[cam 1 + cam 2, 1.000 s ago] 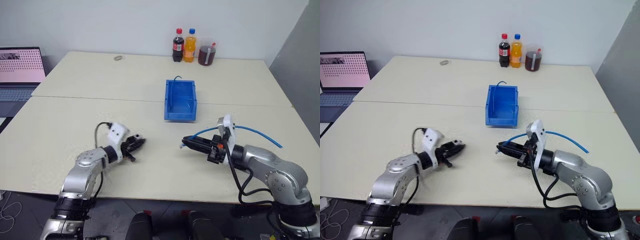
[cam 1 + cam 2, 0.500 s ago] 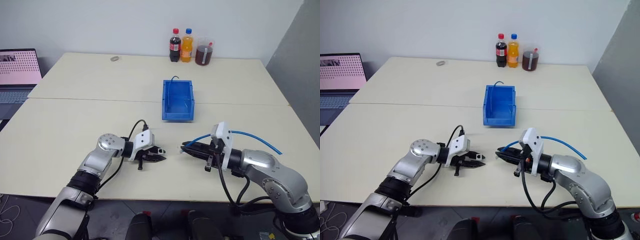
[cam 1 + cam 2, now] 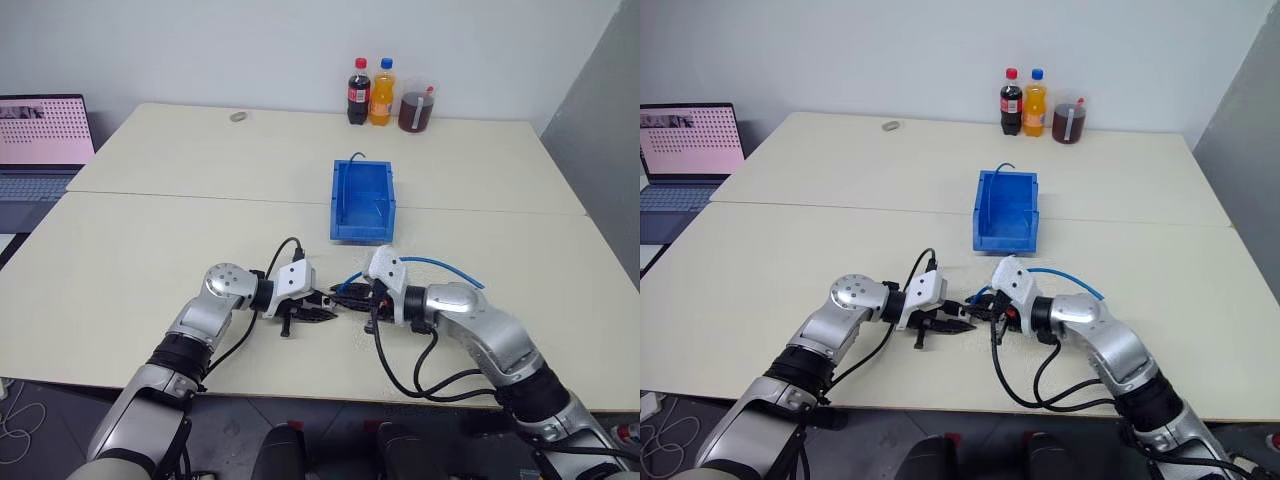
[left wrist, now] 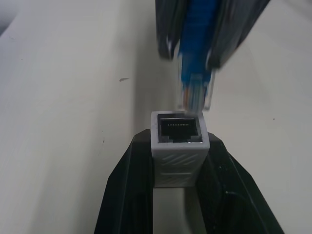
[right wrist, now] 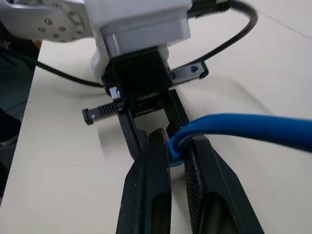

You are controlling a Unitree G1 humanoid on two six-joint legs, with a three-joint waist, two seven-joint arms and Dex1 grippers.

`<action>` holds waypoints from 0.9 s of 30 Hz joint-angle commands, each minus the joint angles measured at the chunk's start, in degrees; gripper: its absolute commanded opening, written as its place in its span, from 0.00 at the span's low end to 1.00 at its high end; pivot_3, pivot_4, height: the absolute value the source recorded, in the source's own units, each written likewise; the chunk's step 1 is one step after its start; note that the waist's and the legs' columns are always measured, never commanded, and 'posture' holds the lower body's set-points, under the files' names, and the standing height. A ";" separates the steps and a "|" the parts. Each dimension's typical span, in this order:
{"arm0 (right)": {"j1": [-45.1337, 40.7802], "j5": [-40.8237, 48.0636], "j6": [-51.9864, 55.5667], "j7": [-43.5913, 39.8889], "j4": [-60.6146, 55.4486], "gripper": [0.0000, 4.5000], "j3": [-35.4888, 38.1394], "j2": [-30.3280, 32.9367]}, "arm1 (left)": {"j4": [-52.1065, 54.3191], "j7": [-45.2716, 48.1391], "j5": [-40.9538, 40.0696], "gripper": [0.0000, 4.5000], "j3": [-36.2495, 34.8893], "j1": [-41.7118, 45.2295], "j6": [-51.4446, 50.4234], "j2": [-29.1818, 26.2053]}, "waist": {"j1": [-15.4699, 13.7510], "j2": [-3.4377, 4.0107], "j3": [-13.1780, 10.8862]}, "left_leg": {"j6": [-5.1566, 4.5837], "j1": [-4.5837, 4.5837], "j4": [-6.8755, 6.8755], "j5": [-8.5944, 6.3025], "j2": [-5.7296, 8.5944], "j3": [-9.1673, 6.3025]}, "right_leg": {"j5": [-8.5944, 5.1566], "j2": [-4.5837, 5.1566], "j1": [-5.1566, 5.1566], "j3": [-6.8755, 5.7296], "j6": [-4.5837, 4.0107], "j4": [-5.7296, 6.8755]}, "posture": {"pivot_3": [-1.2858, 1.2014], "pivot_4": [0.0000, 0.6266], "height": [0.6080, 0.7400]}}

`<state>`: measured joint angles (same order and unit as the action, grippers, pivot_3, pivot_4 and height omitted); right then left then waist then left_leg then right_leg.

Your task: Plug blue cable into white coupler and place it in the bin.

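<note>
My left gripper (image 3: 322, 314) is shut on the white coupler (image 4: 179, 146), whose dark socket faces the other hand. Tip to tip with it, my right gripper (image 3: 342, 297) is shut on the blue cable (image 3: 440, 264) just behind its clear plug (image 4: 196, 95). In the left wrist view the plug's tip sits at the upper rim of the socket, slightly off to one side and not inside. The cable arcs back over my right forearm to a loose end (image 3: 481, 286). The bin (image 3: 338, 200) stands beyond both hands at the table's middle.
Two drink bottles (image 3: 357, 92) and a jug of dark liquid (image 3: 413, 108) stand at the table's far edge. A laptop (image 3: 40, 135) is at the far left, and a small round object (image 3: 238, 116) lies on the far left of the table.
My right gripper has carried the cable to the left, closing the gap to the left gripper. The left gripper swung in towards the right earlier, then held still.
</note>
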<state>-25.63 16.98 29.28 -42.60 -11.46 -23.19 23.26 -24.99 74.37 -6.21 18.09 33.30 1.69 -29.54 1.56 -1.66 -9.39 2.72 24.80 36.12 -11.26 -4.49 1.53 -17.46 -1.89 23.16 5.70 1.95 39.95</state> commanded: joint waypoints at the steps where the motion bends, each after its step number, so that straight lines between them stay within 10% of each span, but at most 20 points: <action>1: -1.08 -1.22 -1.34 -0.73 0.20 0.02 0.36 -0.94 | 0.00 -0.03 2.13 0.18 1.33 -1.23 -0.74 0.02 | 0.01 0.00 0.00 | 0.00 0.00 0.00 0.00 0.00 0.00 | 0.00 0.00 0.00 0.00 0.00 0.00 | 0.52 0.24 1.00; 27: -4.05 -8.88 3.33 -5.47 3.60 0.02 -5.26 -0.73 | 1.44 -1.18 2.87 0.18 1.26 -1.85 -1.03 0.39 | 0.08 0.15 0.32 | 0.00 -0.04 0.00 0.00 0.00 0.00 | 0.00 0.00 -0.03 0.00 -0.01 0.03 | 0.52 0.24 1.00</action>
<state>-30.33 9.05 30.67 -46.53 -8.73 -26.39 21.74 -23.82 73.43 -5.06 18.01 32.64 1.43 -29.54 1.64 -1.51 -9.07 2.72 24.76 36.12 -11.26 -4.49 1.52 -17.45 -1.89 23.13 5.70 1.95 39.98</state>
